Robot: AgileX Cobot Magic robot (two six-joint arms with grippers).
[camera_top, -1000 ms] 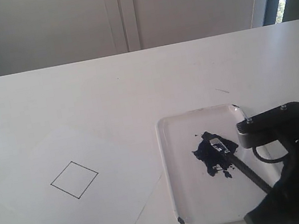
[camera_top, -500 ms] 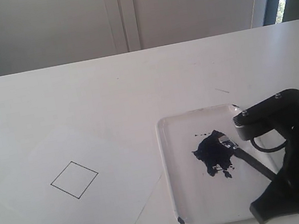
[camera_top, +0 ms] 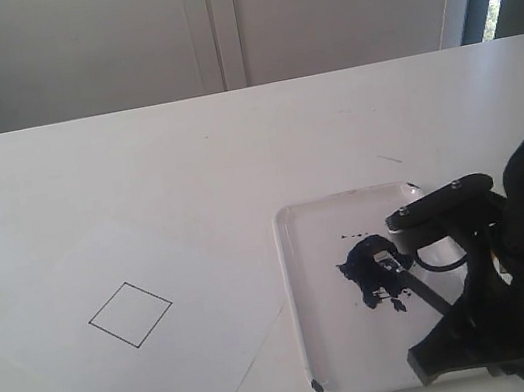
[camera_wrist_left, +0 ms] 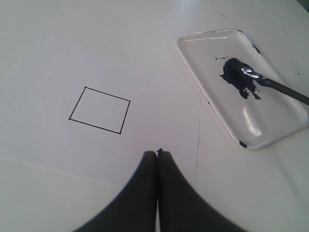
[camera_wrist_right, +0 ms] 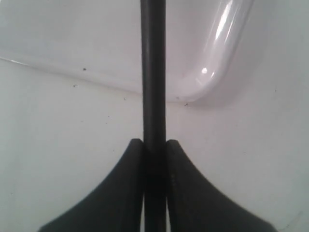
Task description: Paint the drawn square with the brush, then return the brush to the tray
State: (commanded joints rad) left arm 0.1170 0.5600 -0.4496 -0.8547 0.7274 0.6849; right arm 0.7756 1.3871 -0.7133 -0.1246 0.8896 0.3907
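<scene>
Right gripper (camera_wrist_right: 154,143) was clamped on the brush (camera_top: 415,281) handle, bristles in the paint blob (camera_top: 369,273) on the tray (camera_top: 297,251), lower right. Left gripper (camera_wrist_left: 157,154) was shut, empty. Risk: loaded bristles could drip on the paper (camera_top: 204,267) before reaching the drawn square (camera_top: 131,315), lower left.

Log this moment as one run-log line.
phase: dipping brush | right pincer: shut on brush | brush tip: in paint blob on tray | drawn square: unpainted | left pincer: shut, empty

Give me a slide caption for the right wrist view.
Right gripper shut on the brush, its handle crossing the tray rim.
</scene>
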